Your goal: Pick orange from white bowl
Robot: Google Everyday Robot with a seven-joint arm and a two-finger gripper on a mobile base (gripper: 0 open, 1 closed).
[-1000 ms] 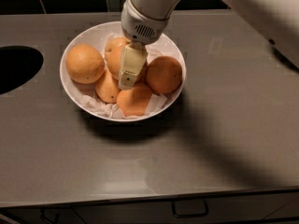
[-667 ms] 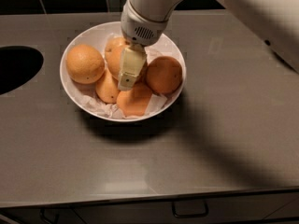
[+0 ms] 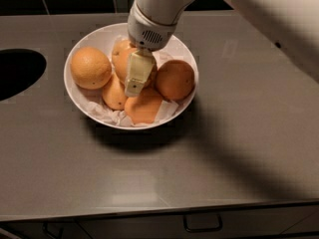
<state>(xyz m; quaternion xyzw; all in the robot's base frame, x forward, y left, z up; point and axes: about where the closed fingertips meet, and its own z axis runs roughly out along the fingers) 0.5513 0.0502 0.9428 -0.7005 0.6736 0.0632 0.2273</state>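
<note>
The white bowl (image 3: 79,101), lined with crumpled white paper, stands on the grey counter and holds several orange fruits. My gripper (image 3: 137,76) reaches down from the upper right into the middle of the bowl. It lies against the orange (image 3: 119,64), a round fruit in the centre that it largely hides. A big round dimpled orange fruit (image 3: 90,67) lies at the left and another round one (image 3: 175,79) at the right. A smaller pointed one (image 3: 114,94) lies just left of the gripper tip.
An orange fruit (image 3: 144,106) lies at the bowl's front. A dark round opening (image 3: 17,71) is cut in the counter at the left. The counter's front edge and drawer handles (image 3: 202,224) run along the bottom. My arm crosses the upper right.
The gripper stays in the middle of the bowl over the same fruit, at most slightly lower. The fruits have not visibly moved.
</note>
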